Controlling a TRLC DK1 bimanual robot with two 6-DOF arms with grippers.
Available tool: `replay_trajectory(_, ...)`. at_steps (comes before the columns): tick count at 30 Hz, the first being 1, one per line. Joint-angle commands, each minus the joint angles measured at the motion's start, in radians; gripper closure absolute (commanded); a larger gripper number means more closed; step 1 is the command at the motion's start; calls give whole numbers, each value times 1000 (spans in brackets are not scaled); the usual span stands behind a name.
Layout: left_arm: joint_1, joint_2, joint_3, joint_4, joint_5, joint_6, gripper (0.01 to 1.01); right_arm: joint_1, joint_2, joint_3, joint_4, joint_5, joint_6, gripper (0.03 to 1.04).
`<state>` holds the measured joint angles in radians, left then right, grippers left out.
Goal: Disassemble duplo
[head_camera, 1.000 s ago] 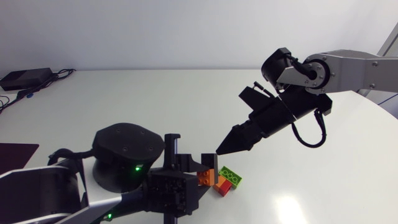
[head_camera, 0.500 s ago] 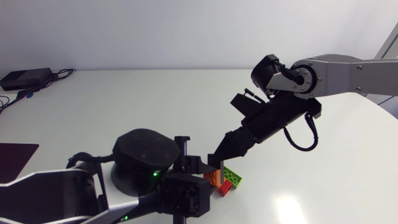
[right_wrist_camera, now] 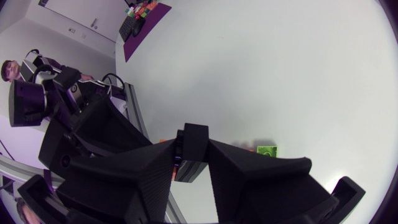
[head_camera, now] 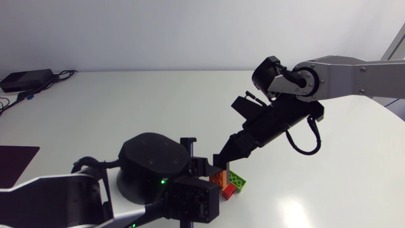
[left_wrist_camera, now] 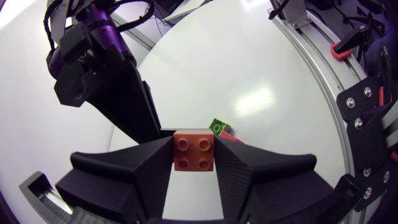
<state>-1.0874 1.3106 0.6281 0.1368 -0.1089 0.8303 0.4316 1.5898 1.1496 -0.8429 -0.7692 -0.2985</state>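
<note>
My left gripper [left_wrist_camera: 194, 163] is shut on an orange brick [left_wrist_camera: 194, 150] whose studs face its camera. It holds the brick [head_camera: 218, 178] well above the table. A green brick [head_camera: 236, 182] and a red brick [head_camera: 228, 192] lie to the right of it, lower down on the table, also visible ahead of the left gripper as the green brick [left_wrist_camera: 217, 126] and the red brick [left_wrist_camera: 229, 134]. My right gripper [head_camera: 223, 159] comes down slanting onto the orange brick's far side. In the right wrist view its fingers [right_wrist_camera: 143, 165] are at something dark [right_wrist_camera: 190, 152]. Whether that is a brick is unclear.
The white table [head_camera: 158, 101] stretches open behind and to the left of the bricks. A black box with cables [head_camera: 25, 79] sits at the far left corner, and a dark mat [head_camera: 12, 161] lies at the left edge.
My right gripper has come down and left onto the orange brick and its fingers have closed in. The left arm's base link shifted right while its gripper kept hold of the brick.
</note>
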Motion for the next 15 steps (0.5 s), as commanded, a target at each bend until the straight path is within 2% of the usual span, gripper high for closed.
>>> replay_trajectory(1, -39, -8, -8, 80, -31, 36, 751, -16, 15, 2, -5, -15, 27, 813)
replay_trajectory(5, -83, -19, -42, 153, -110, 64, 751, -68, 58, 13, -12, -39, 32, 815)
replay_trajectory(11, -89, -57, -59, 204, -163, 75, 751, -94, 88, 15, -7, -56, 30, 815)
replay_trajectory(15, -29, -54, -50, 153, -176, 66, 751, -106, 29, 4, 33, 18, 33, 813)
